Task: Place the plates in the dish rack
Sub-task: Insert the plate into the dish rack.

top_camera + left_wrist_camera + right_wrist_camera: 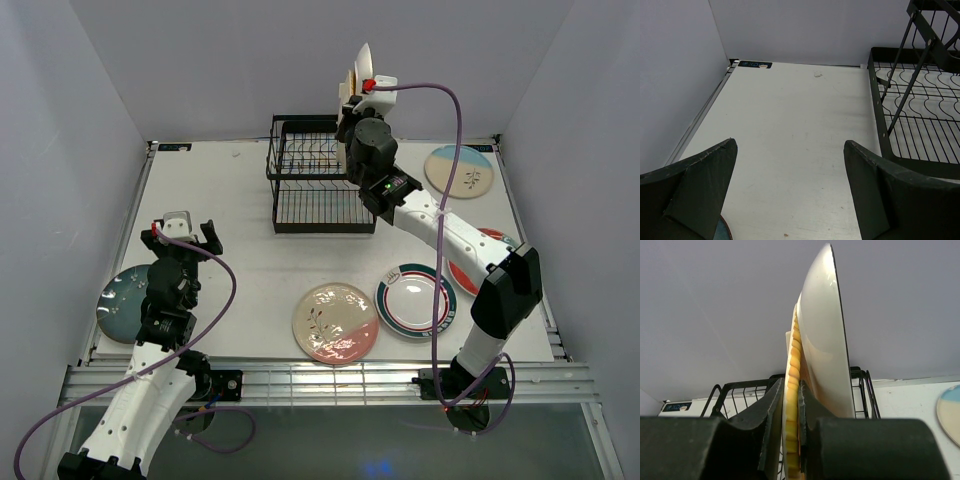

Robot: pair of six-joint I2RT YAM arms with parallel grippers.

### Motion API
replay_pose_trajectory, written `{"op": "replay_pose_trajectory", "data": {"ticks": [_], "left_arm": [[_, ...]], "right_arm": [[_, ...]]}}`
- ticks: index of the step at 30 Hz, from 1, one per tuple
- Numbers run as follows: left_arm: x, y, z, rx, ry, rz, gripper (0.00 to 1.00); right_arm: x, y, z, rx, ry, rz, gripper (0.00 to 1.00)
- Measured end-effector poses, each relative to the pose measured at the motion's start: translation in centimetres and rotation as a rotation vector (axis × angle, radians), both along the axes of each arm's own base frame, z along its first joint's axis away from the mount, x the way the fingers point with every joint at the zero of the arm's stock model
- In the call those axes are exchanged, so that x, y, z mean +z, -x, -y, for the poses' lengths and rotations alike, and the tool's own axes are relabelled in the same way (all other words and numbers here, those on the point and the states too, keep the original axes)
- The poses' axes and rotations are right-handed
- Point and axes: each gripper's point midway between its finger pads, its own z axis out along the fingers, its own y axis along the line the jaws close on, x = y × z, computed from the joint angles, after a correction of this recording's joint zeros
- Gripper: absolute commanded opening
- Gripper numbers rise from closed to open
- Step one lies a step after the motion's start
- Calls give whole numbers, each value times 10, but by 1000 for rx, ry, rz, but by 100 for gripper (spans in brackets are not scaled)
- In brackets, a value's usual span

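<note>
My right gripper is raised over the back right corner of the black wire dish rack and is shut on the rim of a yellow woven plate, held on edge. A white plate leans against the yellow one's right face, behind my right finger. The two stand together on edge in the rack's upper tier, with only the yellow one gripped. My left gripper hangs open and empty at the left over bare table, with the rack to its right. A dark teal plate lies beside the left arm.
On the table lie a cream-pink floral plate, a white plate with a teal-red rim, a red-teal plate partly under the right arm, and a cream-and-blue plate at the back right. Grey walls enclose three sides.
</note>
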Motion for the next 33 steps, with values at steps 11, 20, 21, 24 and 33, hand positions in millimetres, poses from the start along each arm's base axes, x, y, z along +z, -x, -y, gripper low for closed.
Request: {"op": "replay_pose_trajectory", "data": {"ticks": [11, 20, 21, 24, 33], "left_arm": [[0, 0, 0, 0, 0, 0, 98], [0, 0, 0, 0, 0, 0, 98], [0, 0, 0, -1, 0, 0, 98], [0, 0, 1, -3, 0, 0, 98], [0, 0, 1, -3, 0, 0, 98]], "right_arm": [[0, 0, 0, -1, -7, -1, 22], [1, -3, 3, -3, -8, 1, 38], [1, -3, 3, 1, -7, 2, 39], [1, -3, 2, 5, -7, 3, 39], [8, 2, 5, 12, -11, 8, 40]]}}
